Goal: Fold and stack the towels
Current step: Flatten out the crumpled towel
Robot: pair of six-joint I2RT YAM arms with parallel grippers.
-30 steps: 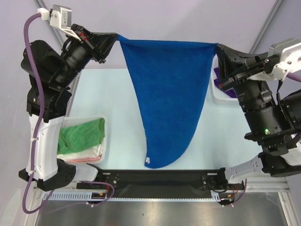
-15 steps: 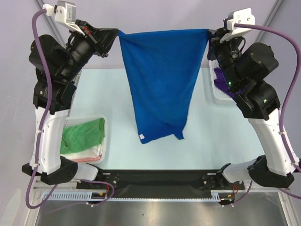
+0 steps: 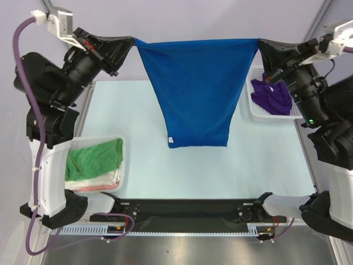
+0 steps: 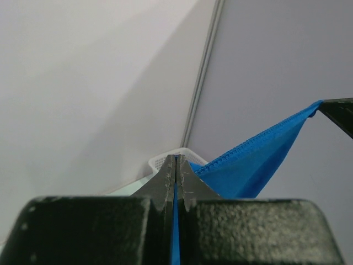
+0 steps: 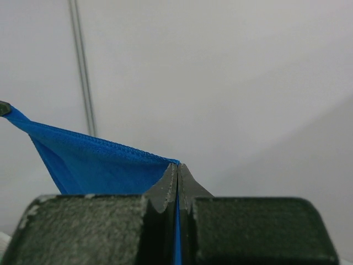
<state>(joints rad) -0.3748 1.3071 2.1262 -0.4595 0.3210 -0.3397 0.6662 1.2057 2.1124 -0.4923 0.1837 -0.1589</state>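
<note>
A blue towel (image 3: 197, 91) hangs stretched in the air between both grippers, high above the pale table (image 3: 248, 160). My left gripper (image 3: 132, 42) is shut on its top left corner, the blue edge (image 4: 248, 157) running off to the right in the left wrist view. My right gripper (image 3: 260, 42) is shut on its top right corner, with the towel (image 5: 94, 160) stretching left in the right wrist view. The towel's lower edge hangs straight, with a small white tag at its lower left corner.
A clear bin (image 3: 124, 168) at the left holds folded green and pale towels (image 3: 94, 160). A white basket (image 3: 251, 110) at the right holds purple towels (image 3: 270, 96). A black bar (image 3: 182, 208) lies along the near edge.
Both grippers moved apart and pulled the top edge taut. The towel's lower part, bunched and pointed before, now hangs flat with a straight bottom edge. The right arm swung outward.
</note>
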